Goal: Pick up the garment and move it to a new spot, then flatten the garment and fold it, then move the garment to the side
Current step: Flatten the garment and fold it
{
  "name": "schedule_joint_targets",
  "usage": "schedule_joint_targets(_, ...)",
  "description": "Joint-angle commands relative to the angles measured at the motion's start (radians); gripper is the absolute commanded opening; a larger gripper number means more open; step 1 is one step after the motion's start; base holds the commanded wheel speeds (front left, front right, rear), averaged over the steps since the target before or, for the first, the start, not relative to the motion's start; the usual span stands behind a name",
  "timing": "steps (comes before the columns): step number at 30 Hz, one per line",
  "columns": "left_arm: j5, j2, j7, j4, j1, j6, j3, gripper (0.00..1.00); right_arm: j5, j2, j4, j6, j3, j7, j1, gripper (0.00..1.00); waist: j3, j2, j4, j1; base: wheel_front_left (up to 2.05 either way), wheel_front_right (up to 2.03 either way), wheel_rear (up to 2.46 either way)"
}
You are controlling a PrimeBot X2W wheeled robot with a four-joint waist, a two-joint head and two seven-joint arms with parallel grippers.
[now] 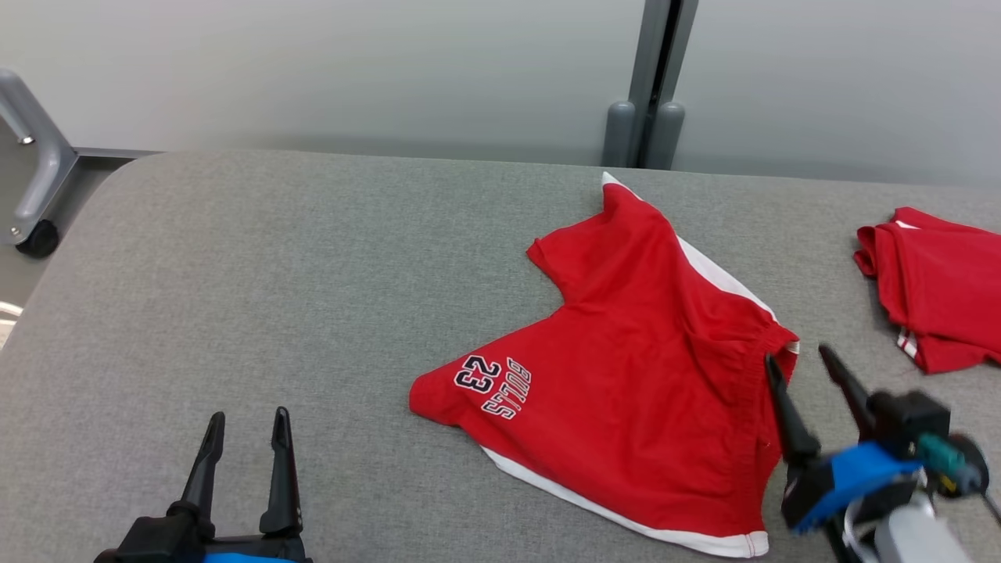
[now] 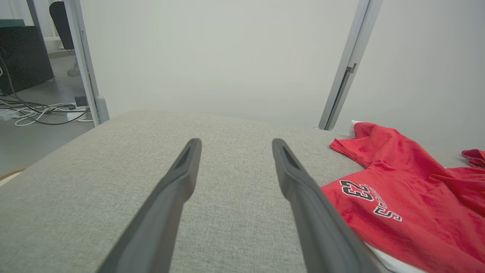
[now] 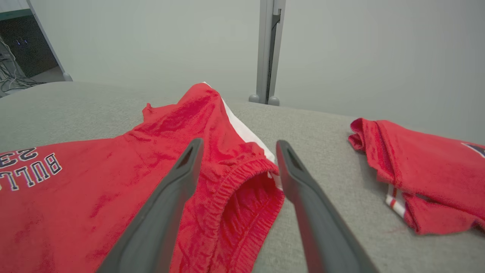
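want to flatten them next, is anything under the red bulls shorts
The red shorts lie rumpled on the grey table, whose surface runs up to their visible edges. Nothing pokes out from beneath, but the cloth covers that patch, so it can't be confirmed.

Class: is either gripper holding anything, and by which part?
Nothing. The left gripper and right gripper are open; the right is at the waistband of the red shorts, not gripping it.
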Motion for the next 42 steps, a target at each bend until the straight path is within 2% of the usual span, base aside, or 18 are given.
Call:
schedule_joint_targets(1, 0.000, 0.000, -0.005, -0.007, 0.001, -0.001, 0.010, 1.00, -0.015, 0.021, -0.051, 0.000, -0.016, -0.004, 0.081, 1.00, -0.002, 0.0001, -0.012, 0.0001, 0.00, 0.00, 0.00)
schedule_joint_targets(11, 0.007, 0.000, -0.005, -0.008, -0.019, -0.001, 0.009, 1.00, -0.037, 0.099, -0.238, 0.000, -0.025, 0.088, 0.308, 1.00, 0.009, 0.0001, -0.035, 0.0001, 0.00, 0.00, 0.00)
schedule_joint_targets(22, 0.006, -0.001, -0.005, -0.007, -0.021, -0.001, 0.001, 1.00, -0.053, 0.138, -0.196, 0.000, -0.030, 0.190, 0.386, 1.00, 0.020, 0.0001, -0.023, 0.0001, 0.00, 0.00, 0.00)
schedule_joint_targets(23, 0.005, 0.000, -0.005, -0.004, -0.022, -0.001, 0.002, 1.00, -0.040, 0.142, -0.169, 0.000, -0.020, 0.215, 0.382, 0.05, 0.020, 0.0001, -0.023, 0.0001, 0.00, 0.00, 0.00)
schedule_joint_targets(24, 0.005, 0.000, -0.005, -0.003, -0.022, -0.001, 0.001, 1.00, -0.037, 0.144, -0.160, 0.000, -0.018, 0.220, 0.377, 0.00, 0.020, 0.0001, -0.023, 0.0001, 0.00, 0.00, 0.00)
schedule_joint_targets(33, 0.001, -0.001, -0.005, -0.004, -0.016, -0.001, 0.005, 1.00, -0.011, 0.124, -0.204, 0.000, -0.114, 0.179, 0.399, 0.00, 0.020, 0.0001, -0.039, 0.0001, 0.00, 0.00, 0.00)
schedule_joint_targets(36, -0.001, -0.001, -0.005, -0.001, -0.014, -0.001, 0.002, 1.00, -0.013, 0.110, -0.268, 0.000, -0.164, 0.203, 0.451, 0.00, 0.015, 0.0001, -0.045, 0.0001, 0.00, 0.00, 0.00)
schedule_joint_targets(42, -0.008, 0.000, -0.005, 0.004, -0.020, -0.001, -0.012, 1.00, 0.001, 0.104, -0.333, 0.000, -0.186, 0.268, 0.513, 0.00, 0.010, 0.0001, -0.051, 0.0001, 0.00, 0.00, 0.00)
